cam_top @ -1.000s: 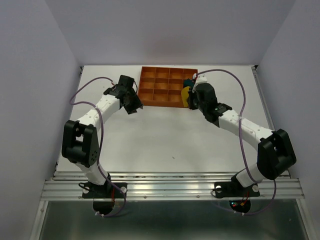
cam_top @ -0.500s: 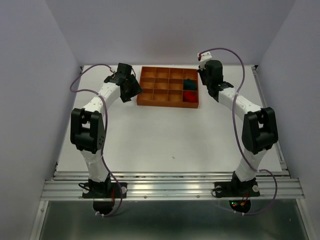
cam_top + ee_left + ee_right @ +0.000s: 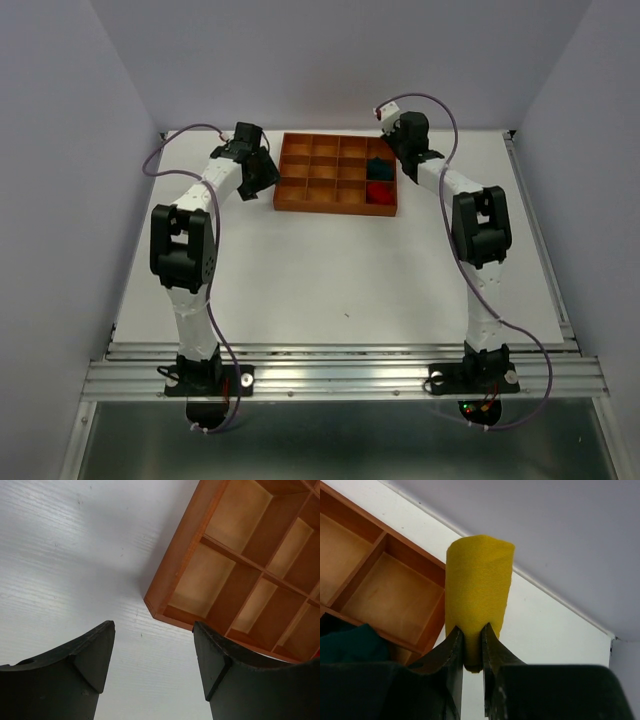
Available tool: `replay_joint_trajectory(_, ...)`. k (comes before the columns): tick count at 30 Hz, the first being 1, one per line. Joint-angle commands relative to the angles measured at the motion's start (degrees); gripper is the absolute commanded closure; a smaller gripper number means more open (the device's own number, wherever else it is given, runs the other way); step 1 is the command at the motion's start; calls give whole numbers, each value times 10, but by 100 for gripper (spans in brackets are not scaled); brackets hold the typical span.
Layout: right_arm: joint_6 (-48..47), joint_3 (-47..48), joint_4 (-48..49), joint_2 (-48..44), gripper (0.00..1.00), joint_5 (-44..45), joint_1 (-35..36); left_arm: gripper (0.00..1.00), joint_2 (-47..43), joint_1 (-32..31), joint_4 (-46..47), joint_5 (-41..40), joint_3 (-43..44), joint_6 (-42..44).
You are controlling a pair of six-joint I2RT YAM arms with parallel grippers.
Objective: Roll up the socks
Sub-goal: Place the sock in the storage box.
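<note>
From here, the left arm and right arm are white tubes with chunky black joints. A thin purple cable loops off each. Fingers are matte black wedges. The bases are black.

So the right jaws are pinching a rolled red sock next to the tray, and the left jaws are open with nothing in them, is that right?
Not quite. The sock in the right jaws is yellow, not red. The right wrist view shows it pinched between them next to the tray. The left jaws are open with nothing in them.
</note>
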Motion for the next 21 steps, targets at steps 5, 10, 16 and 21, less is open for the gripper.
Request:
replay_joint_trajectory(5,-29,89,9,58,99,-63,1,25,24,2,-18,-6,44,19)
replay_joint_trajectory(10,-12,105,-14,77,99,-98,1,25,33,3,-19,-5,50,22)
replay_joint_trajectory(16,-7,119,-74,105,99,-132,1,25,39,3,-21,-6,52,27)
replay_joint_trajectory(21,-13,123,-112,113,99,-145,1,25,48,5,-17,4,56,31)
